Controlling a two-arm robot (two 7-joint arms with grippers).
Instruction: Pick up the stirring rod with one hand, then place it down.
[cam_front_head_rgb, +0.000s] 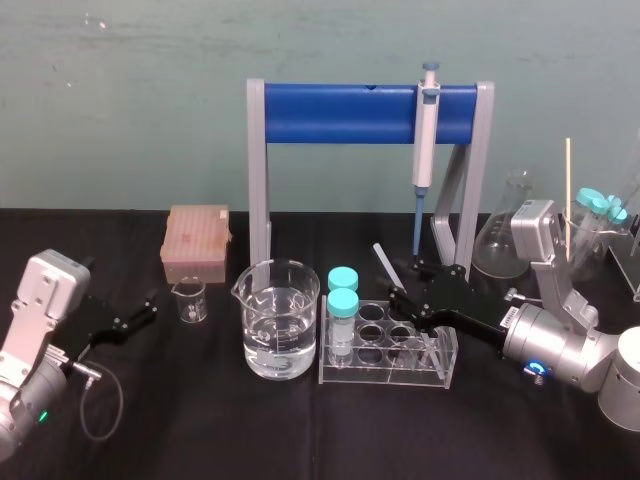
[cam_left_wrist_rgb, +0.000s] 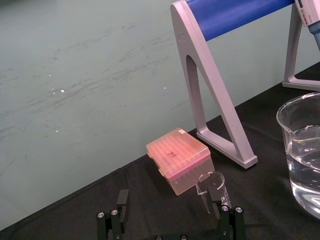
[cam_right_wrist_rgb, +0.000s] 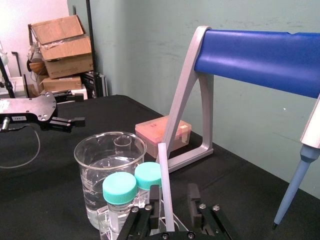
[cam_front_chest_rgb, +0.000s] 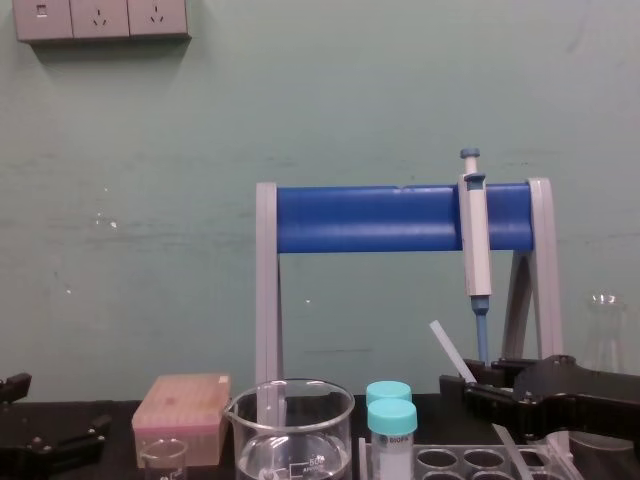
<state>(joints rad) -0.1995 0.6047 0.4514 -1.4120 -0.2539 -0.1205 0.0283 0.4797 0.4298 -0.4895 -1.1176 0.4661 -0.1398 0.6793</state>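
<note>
Far left, the left gripper (cam_front_head_rgb: 140, 312) just sits low over the black table (cam_front_head_rgb: 150, 420), fingers spread wide with nothing in them. It's near the tiny beaker (cam_front_head_rgb: 190, 300), with the pink tip box (cam_front_head_rgb: 196, 240) behind that. Moving along there's the big beaker (cam_front_head_rgb: 280, 320) with water in it, then two teal-capped tubes (cam_front_head_rgb: 343, 300) at the left end of the clear tube rack (cam_front_head_rgb: 385, 378). The stirring rod (cam_front_head_rgb: 386, 264) pokes up at a tilt above the rack's right half, top end leaning left, lower end down in the rack. The right gripper (cam_front_head_rgb: 405, 297) reaches in from the right and straddles it. In the right wrist view the rod leans against one finger (cam_right_wrist_rgb: 154, 197) with a clear gap to the other, so that claw looks loose around it, not clamped. The pipette (cam_front_head_rgb: 426, 140) hangs on the blue stand (cam_front_head_rgb: 365, 112) behind.
</note>
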